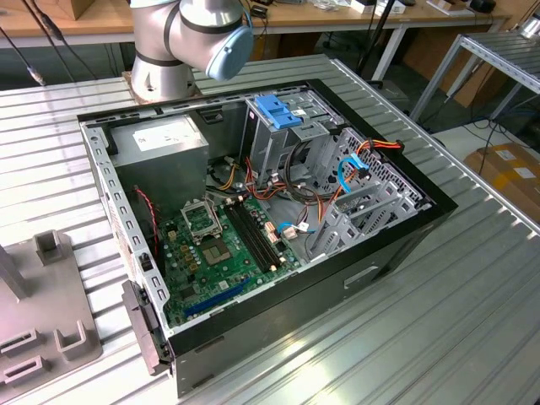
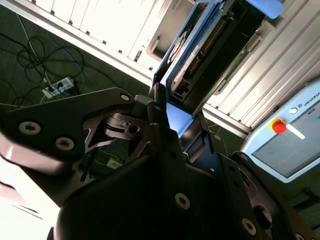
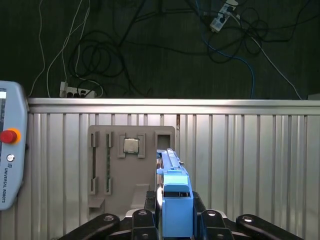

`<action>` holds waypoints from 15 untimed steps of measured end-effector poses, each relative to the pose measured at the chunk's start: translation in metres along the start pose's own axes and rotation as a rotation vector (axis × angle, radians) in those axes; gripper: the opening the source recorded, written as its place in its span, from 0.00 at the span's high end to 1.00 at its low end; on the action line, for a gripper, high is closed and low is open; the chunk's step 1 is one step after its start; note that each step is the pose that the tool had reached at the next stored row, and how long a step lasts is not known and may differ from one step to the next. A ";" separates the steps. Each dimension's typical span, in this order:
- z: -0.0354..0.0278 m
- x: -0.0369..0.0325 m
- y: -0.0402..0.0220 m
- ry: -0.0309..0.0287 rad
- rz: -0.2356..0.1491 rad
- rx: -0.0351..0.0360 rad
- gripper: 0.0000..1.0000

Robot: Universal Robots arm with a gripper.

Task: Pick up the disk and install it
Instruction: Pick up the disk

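Ribbed metal table [image 1: 456, 321] carries the open computer case [image 1: 396, 245] in the exterior view, with its drive cage [image 1: 278, 110] near the arm [image 1: 169, 51]. In the second wrist view the gripper [image 2: 170, 122] is clamped on the disk [image 2: 210, 45], holding its blue carrier. In the first wrist view the disk [image 3: 172, 175] stands edge-on in that grip, with a grey fixture plate [image 3: 131, 170] beyond it. Pick-up looks done and installing not; seating calls for squaring the carrier to its bay.

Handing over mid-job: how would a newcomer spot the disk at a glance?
In the first wrist view, find the ribbed metal table, then the grey plate carrying a small square chip. Nearer the camera, the black pincer grips the disk edge-on. Its bright blue frame sets it apart from the grey plate and table.
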State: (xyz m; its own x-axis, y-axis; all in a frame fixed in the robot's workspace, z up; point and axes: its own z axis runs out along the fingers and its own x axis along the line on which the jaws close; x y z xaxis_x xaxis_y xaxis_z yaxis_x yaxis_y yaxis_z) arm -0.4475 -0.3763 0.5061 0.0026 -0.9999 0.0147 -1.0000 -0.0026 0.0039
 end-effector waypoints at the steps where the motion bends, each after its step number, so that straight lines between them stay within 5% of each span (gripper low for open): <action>1: 0.0000 0.0000 -0.0025 0.0000 0.000 0.0000 0.64; 3: 0.0000 0.0000 -0.0055 0.0000 0.000 0.0000 0.64; 15: -0.0002 0.0001 -0.0477 0.0000 0.000 0.0000 0.64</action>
State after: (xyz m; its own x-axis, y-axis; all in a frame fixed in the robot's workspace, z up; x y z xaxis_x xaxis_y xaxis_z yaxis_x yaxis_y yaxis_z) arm -0.3998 -0.3763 0.5061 0.0026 -0.9999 0.0147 -1.0000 -0.0026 0.0038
